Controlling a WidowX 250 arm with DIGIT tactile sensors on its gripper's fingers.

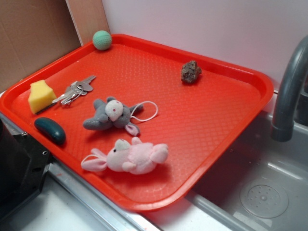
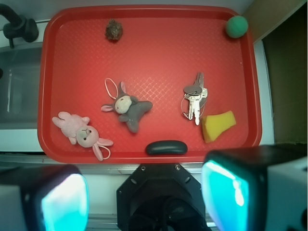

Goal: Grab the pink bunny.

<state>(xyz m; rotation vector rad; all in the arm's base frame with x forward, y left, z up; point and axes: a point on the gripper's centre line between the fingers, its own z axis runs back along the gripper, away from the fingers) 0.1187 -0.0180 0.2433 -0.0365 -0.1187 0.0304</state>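
Fingers: two pads [image 2: 65,199] stood spread wide at the bottom of the wrist view, nothing between them; gripper [image 2: 144,197] held high, off the tray's near edge.
Contact: none; the gripper was well apart from every object.
Pink bunny [image 1: 130,156]: lay on its side near the tray's front edge in the exterior view; in the wrist view the pink bunny [image 2: 79,133] sat in the lower-left part of the tray, ears toward the near rim.
Grey plush [image 1: 109,115]: just beside the bunny, further into the tray, not touching it; white cord loop [image 1: 144,111] trailed off one side.
Dark oval object [image 2: 166,147]: flat against the near rim.
Keys [image 2: 194,99]: on the tray, touching or nearly touching the yellow sponge wedge [image 2: 218,126].
Green ball [image 1: 102,40]: far corner.
Brown lump [image 1: 190,71]: near the far rim, alone.
Red tray [image 1: 226,120]: resting partly over a grey sink [image 1: 262,187], faucet [image 1: 288,91] alongside.
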